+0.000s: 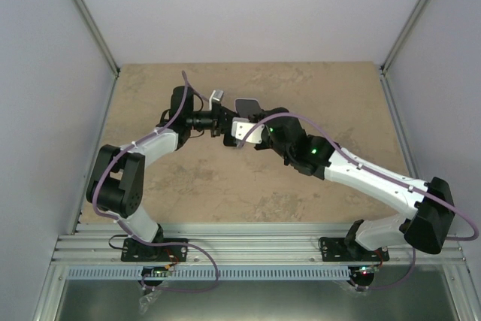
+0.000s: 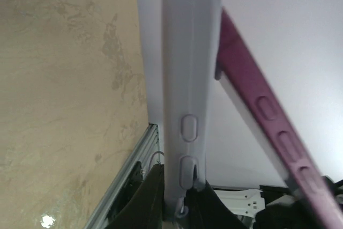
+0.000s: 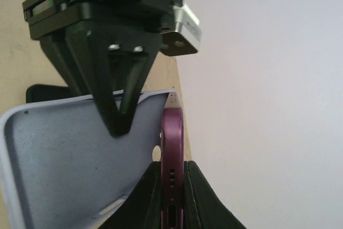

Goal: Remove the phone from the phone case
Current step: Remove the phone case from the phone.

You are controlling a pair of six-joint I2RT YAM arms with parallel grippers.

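Note:
My left gripper point(image 1: 225, 122) is shut on the edge of the pale grey phone case point(image 2: 187, 52), held off the table at its middle. My right gripper point(image 1: 255, 134) is shut on the thin edge of the purple phone point(image 3: 172, 148). In the left wrist view the phone point(image 2: 257, 95) angles away from the case and meets it only near the far end. In the right wrist view the case's empty inside point(image 3: 69, 154) lies open left of the phone, with the left gripper's black fingers point(image 3: 115, 111) clamped on its rim. In the top view the case shows pale point(image 1: 242, 131) between the grippers.
A dark flat object point(image 1: 246, 104) shows just behind the grippers. The tan tabletop point(image 1: 225, 193) is bounded by pale walls and an aluminium rail point(image 1: 248, 249) at the near edge, where the arm bases sit.

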